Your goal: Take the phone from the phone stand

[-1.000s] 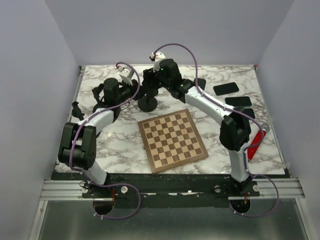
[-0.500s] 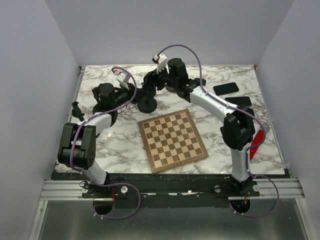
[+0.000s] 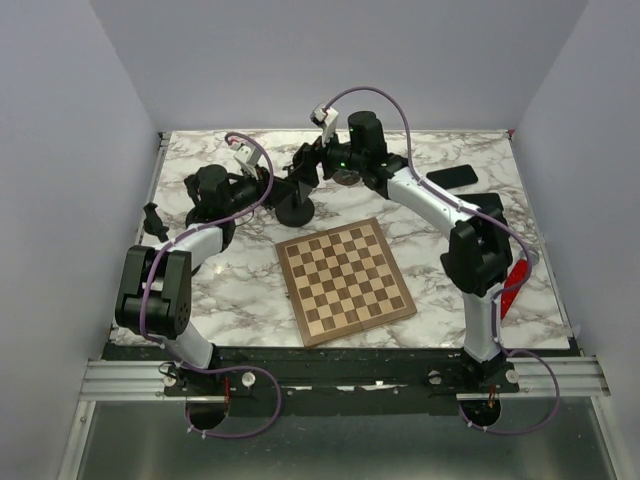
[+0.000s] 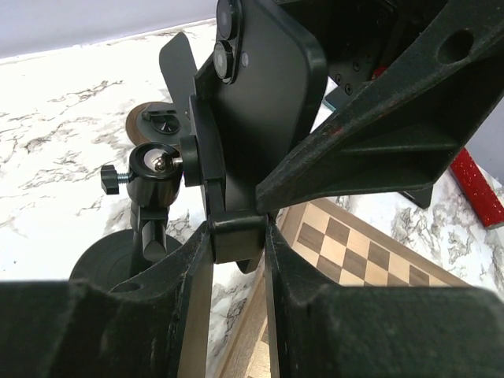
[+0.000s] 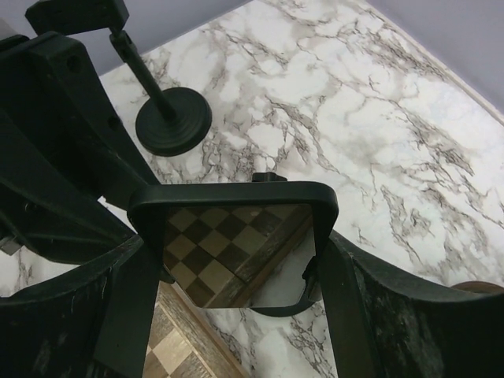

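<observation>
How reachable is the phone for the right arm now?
Yes, it seems: the right gripper clasps both side edges of the phone, nothing between; the left gripper grips the phone stand lower down.

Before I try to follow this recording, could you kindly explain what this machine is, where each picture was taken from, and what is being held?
These are two robot arms bolted to the near edge of a marble table, each ending in a two-finger gripper. The wide picture comes from a fixed camera above and behind the arms. The other two come from small cameras on each wrist, so the black shapes in them are the arms' own fingers.

On the table lie a chessboard, a spare phone and a red object.

The left gripper pinches the bottom bracket of the phone stand. The right gripper grips the phone, which appears to sit in the stand's cradle.
</observation>
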